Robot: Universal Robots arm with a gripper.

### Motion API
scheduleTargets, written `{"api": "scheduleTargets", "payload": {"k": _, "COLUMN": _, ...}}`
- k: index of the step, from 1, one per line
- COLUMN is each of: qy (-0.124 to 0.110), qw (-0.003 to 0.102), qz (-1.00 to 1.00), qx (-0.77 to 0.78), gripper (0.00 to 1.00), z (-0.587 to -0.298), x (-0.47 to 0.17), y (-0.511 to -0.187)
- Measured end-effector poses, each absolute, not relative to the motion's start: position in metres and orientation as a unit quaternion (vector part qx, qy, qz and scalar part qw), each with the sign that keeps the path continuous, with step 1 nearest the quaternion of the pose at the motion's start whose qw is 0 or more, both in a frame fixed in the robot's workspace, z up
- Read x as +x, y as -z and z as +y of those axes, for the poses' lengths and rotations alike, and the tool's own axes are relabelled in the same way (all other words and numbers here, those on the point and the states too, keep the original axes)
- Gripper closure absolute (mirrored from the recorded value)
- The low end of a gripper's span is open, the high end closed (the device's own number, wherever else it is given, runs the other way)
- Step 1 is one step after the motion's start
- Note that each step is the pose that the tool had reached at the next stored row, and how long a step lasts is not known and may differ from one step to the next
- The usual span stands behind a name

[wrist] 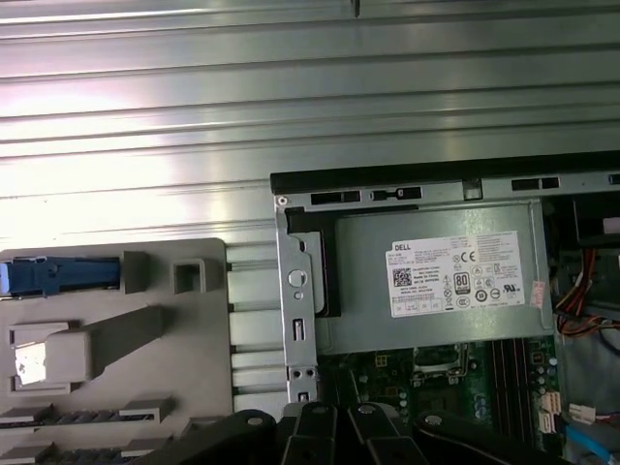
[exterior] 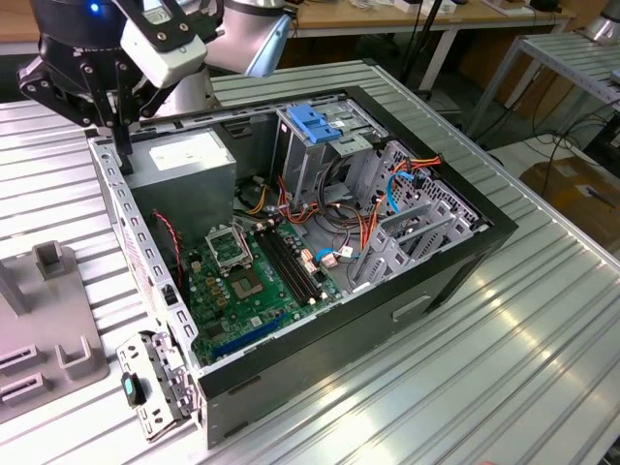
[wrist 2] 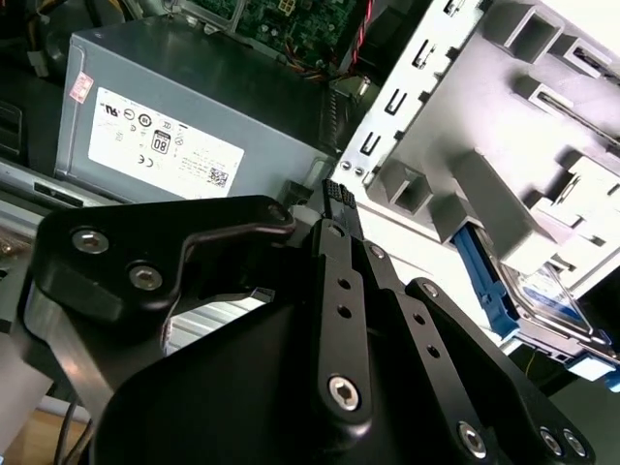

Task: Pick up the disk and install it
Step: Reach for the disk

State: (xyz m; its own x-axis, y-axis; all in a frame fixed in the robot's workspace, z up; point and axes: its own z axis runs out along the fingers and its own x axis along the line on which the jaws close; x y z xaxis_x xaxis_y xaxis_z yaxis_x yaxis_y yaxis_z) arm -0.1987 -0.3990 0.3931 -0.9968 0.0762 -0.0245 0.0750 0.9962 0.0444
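1. Disk [wrist 2: 548, 295] stands on its edge in a slot of the grey holder [wrist 2: 494, 194], which lies on the ribbed metal table [exterior: 484, 387] beside the open computer case [exterior: 455, 257]. In the second wrist view its label and a blue rail [wrist 2: 478, 271] show between the holder's walls. Nothing grips it, and it is not yet in the case.
2. Gripper [exterior: 125, 155] hangs over one corner of the case, just above the power supply [exterior: 184, 160] and close to the perforated metal frame [exterior: 131, 232]. Its fingers [wrist 2: 332, 208] are pressed together with nothing between them.
3. First risk, as I judge it: the tips are so near the frame and the power supply that any lowering at this place can strike metal.
4. Second risk: the holder's walls stand close around the disk, so an off-centre grip can tilt it and jam it in the slot.
5. Third risk: loose orange and blue cables [exterior: 387, 194] lie around the drive cage [exterior: 320, 136], and a rail can catch on them.
6. Most of the disk's body is hidden behind the holder's walls and the gripper's black links. In the first wrist view a blue piece [wrist: 58, 276] in the holder is probably its rail, but I cannot be sure. Which bay of the cage is free is hard to make out.
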Motion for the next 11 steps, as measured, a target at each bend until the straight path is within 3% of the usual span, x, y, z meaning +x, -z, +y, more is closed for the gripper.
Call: {"api": "scheduleTargets", "payload": {"k": 11, "qy": -0.022, "qw": 0.013, "qz": 0.999, "qx": 0.038, "gripper": 0.89, "z": -0.399, "x": -0.214, "y": -0.393}}
